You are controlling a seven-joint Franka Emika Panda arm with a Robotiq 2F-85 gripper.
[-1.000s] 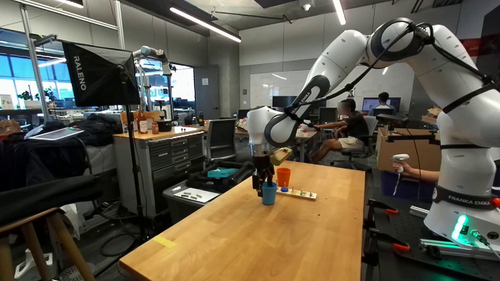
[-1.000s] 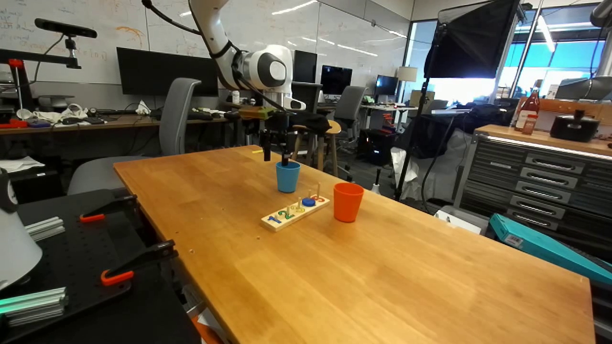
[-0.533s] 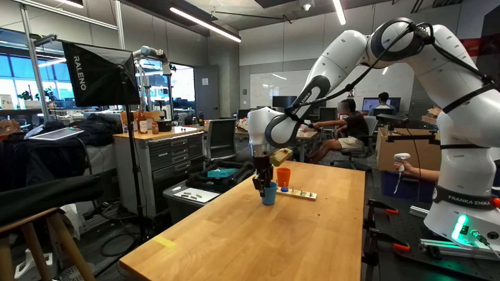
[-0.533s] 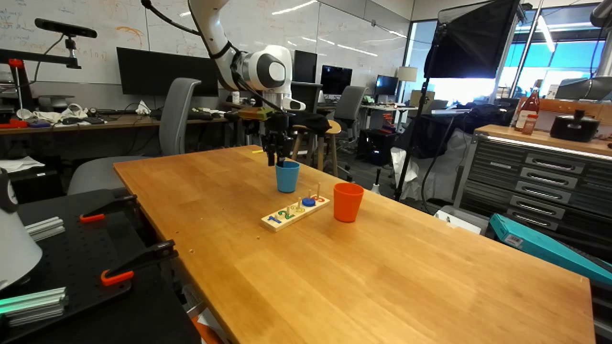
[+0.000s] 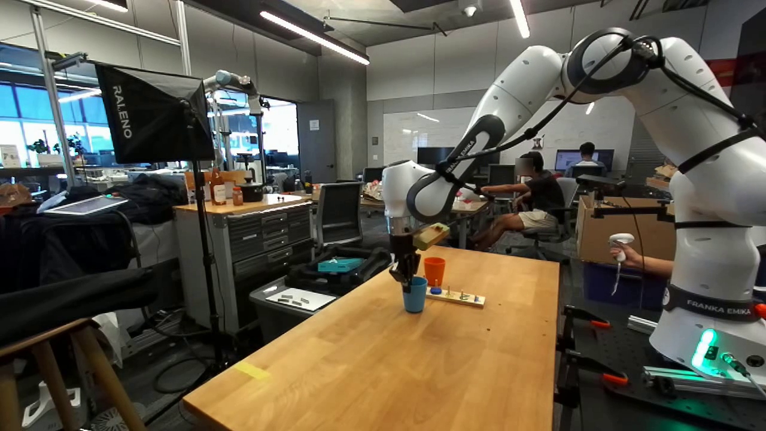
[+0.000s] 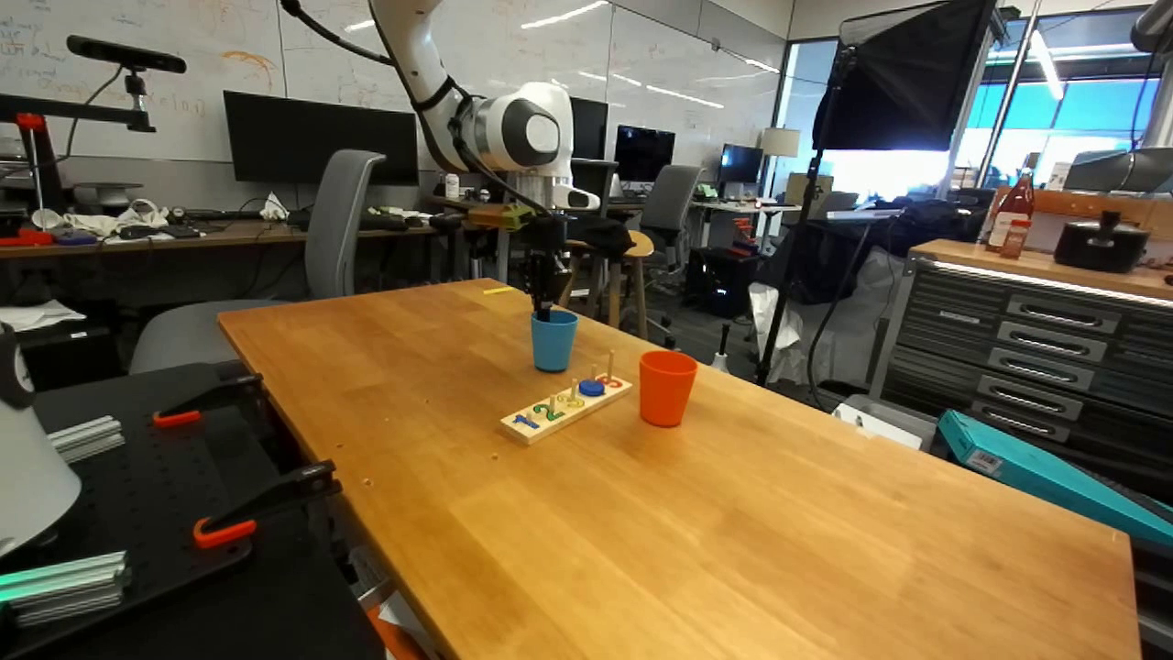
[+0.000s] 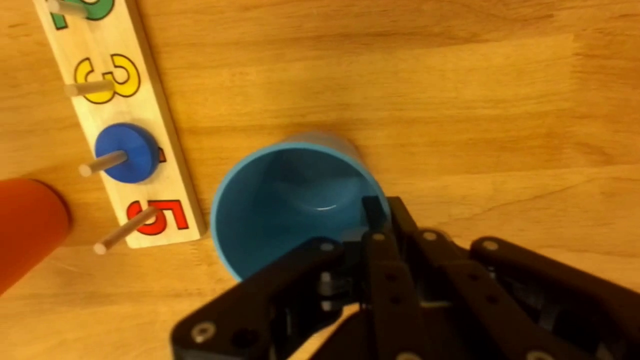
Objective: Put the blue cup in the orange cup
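Observation:
The blue cup [image 7: 300, 195] stands upright under the wrist camera, and its inside shows no object. My gripper [image 7: 385, 205] is shut on the cup's wall, with a fingertip inside the rim and the other outside. In both exterior views the jaws reach down to the rim of the blue cup [image 6: 555, 346], which is at or very close to the tabletop; whether its base touches I cannot tell. The orange cup [image 6: 666, 390] stands upright on the table past the peg board. Only part of the orange cup [image 7: 30, 225] shows at the wrist view's left edge.
Between the two cups lies a wooden peg board [image 6: 568, 410] with painted numbers and upright pegs. A blue disc [image 7: 137, 150] sits on one peg. The table [image 5: 467, 359] has an edge close behind the gripper, beside a grey bin [image 5: 281, 305].
The gripper's fingers have come together on the blue cup's wall. The arm and the blue cup have shifted slightly. The orange cup and the peg board have not moved.

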